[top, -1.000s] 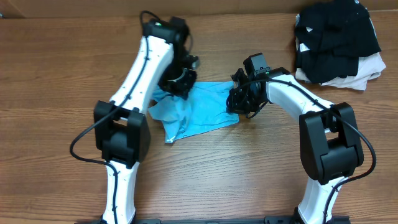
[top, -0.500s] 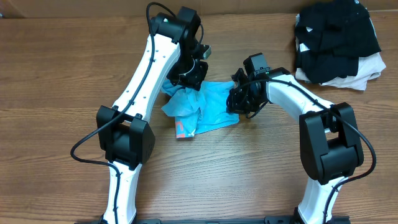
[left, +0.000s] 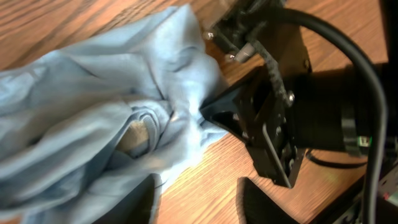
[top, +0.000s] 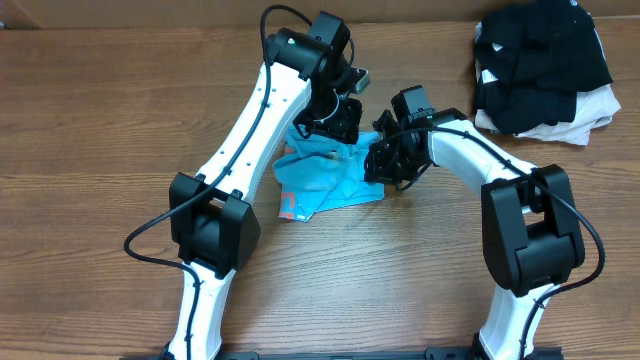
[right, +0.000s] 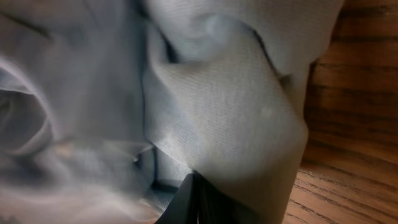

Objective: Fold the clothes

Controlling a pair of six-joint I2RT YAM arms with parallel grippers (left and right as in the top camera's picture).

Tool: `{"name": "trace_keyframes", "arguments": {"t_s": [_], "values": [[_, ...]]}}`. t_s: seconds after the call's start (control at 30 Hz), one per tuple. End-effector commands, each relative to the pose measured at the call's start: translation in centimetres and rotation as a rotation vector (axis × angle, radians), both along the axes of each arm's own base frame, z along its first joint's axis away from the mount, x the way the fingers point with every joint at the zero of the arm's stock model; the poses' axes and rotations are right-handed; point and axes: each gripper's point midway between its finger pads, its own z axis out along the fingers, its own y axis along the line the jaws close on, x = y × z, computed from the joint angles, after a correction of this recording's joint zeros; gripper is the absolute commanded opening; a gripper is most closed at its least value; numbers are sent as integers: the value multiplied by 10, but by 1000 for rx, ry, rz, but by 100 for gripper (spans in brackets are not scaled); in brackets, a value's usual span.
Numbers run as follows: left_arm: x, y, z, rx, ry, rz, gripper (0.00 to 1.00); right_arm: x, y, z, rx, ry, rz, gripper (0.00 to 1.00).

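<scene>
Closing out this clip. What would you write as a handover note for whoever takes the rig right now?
The left end effector sits over the far edge of the shirt with its fingers opening, clear above the cloth.
The right end effector is shut on the shirt's right edge.
The shirt lies crumpled between the arms, red print showing at its near left corner.
Done: no clean fold yet.
Left: spread it flat, then fold.

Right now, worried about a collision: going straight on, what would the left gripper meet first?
Likely the T-shirt bunched ahead of the left gripper, with the right gripper pinching it right there; depth is unclear.
</scene>
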Motion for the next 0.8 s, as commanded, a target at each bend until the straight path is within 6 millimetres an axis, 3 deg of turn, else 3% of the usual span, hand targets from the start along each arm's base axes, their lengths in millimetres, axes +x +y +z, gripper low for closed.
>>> {"name": "trace_keyframes", "arguments": {"t_s": [0.0, 0.03, 0.2, 0.3, 0.43, 0.53, 0.63, 0.77], "values": [[-6, -6, -9, -20, 37, -3, 87, 2, -2, 5, 7, -14, -9, 4], [-7, -8, -10, -30, 39, -6, 98, 3, -2, 6, 8, -15, -12, 4], [5, -3, -12, -29, 6, 10, 100, 9, -8, 14, 65, -8, -40, 4], [24, 15, 3, -43, -24, 81, 100, 18, -14, 29, 111, -6, -58, 4], [50, 57, 40, -65, -80, 185, 100, 27, -18, 61, 123, -59, -24, 7], [65, 91, 66, -78, -126, 259, 100, 28, -10, 91, 127, -132, 59, 26], [79, 127, 81, -85, -166, 331, 100, 22, 13, 119, 132, -224, 199, 52], [89, 168, 82, -79, -171, 418, 100, 9, 48, 125, 107, -288, 340, 80]]}}
